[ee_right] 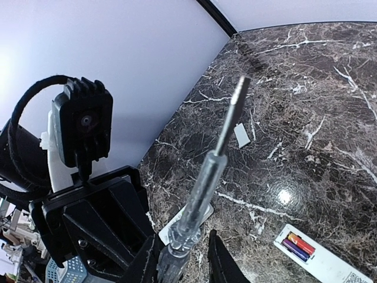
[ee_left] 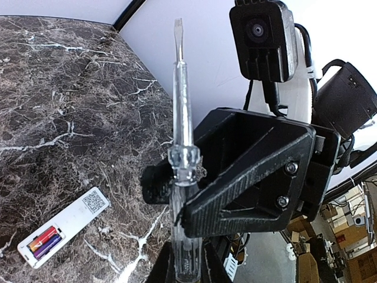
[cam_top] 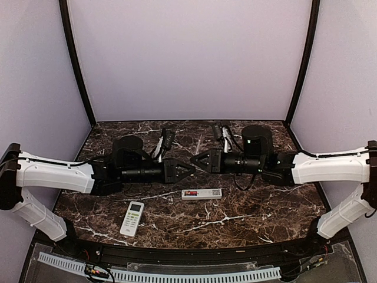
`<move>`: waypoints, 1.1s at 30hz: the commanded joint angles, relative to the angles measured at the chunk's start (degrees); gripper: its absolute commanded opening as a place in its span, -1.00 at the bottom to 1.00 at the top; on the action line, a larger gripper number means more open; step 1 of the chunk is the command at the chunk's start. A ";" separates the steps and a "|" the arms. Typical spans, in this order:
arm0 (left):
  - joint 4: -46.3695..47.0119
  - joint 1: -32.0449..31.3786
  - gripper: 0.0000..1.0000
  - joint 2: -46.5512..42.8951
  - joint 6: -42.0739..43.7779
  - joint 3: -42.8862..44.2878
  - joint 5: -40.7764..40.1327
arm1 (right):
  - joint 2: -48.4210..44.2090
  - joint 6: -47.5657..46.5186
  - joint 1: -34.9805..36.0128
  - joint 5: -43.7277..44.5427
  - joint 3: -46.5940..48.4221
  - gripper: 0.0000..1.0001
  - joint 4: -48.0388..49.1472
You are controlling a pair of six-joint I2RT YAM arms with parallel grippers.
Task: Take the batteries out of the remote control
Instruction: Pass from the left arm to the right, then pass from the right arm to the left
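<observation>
Batteries (cam_top: 189,193) lie in the open remote (cam_top: 206,193) on the counter (cam_top: 247,221) — below the hands. Left hand (cam_top: 189,170) clamps a screwdriver (ee_left: 179,88); right hand (cam_top: 195,160) straddles it — grip unclear.

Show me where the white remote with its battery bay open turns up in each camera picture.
Top external: the remote lies near the picture's centre, slightly low.
Left wrist: the remote is in the lower left corner.
Right wrist: the remote is in the lower right corner.
Shared landmark: the red battery at one end of it.
</observation>
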 commanded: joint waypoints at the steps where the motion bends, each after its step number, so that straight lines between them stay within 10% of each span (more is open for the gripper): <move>1: 1.24 -0.07 -1.00 -2.04 0.73 -0.68 1.32 | 1.18 0.30 0.36 -1.38 1.77 -0.52 3.55; 6: 0.60 -0.07 -0.91 -2.21 1.91 -0.48 1.68 | 1.62 0.54 0.37 -0.76 2.09 -0.92 3.24; 13: -9.09 0.59 0.38 -7.72 7.17 0.63 -2.10 | -2.42 -3.01 -0.54 -0.01 1.18 -1.00 -0.24; 21: -24.63 11.85 0.62 -14.82 19.36 6.26 9.17 | -9.12 -13.67 -5.05 -13.93 4.29 -1.00 -17.97; 33: -31.79 12.47 0.64 -11.00 42.20 16.23 31.42 | -9.89 -14.38 -4.99 -41.18 10.43 -1.00 -28.43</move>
